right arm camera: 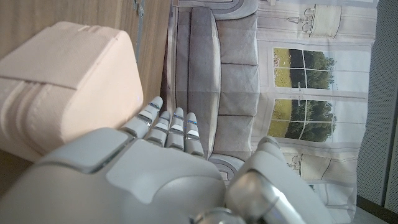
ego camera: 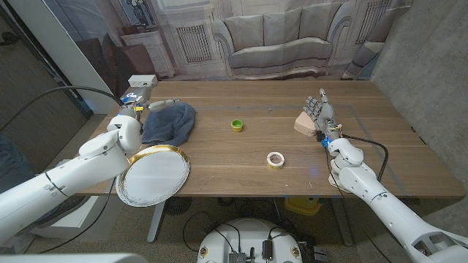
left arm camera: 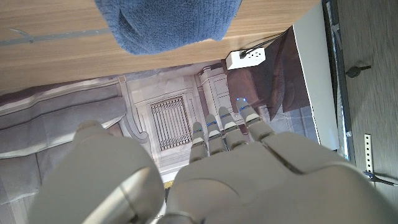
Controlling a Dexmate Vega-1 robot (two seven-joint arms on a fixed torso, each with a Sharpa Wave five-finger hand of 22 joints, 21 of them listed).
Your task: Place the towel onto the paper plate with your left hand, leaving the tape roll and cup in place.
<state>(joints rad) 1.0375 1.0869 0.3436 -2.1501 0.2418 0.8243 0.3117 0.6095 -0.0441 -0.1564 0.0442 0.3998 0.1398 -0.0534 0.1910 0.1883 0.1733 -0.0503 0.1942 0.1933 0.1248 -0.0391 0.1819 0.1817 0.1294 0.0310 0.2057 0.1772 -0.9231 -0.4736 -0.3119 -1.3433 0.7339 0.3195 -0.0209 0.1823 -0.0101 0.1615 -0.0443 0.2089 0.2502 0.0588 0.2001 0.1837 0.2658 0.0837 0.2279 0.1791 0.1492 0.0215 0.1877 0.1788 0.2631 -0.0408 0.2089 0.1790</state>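
The crumpled blue terry towel [ego camera: 170, 121] lies left of centre on the wooden surface [ego camera: 241, 164], above the gold-rimmed white paper plate [ego camera: 153, 175]; both hands' fingers [left arm camera: 217, 134] are released.

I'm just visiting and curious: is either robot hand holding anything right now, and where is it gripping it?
Nothing is held. The left robot hand hovers open beside the blue towel; the right robot hand stands open by a tan block.

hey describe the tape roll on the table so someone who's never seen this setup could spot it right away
Start at the wooden table and look toward its near edge, a little to the right of the middle. The tape roll lies flat there by itself, a small pale ring with an open centre. The green cup farther back is brighter, and the paper plate on the left is far larger.
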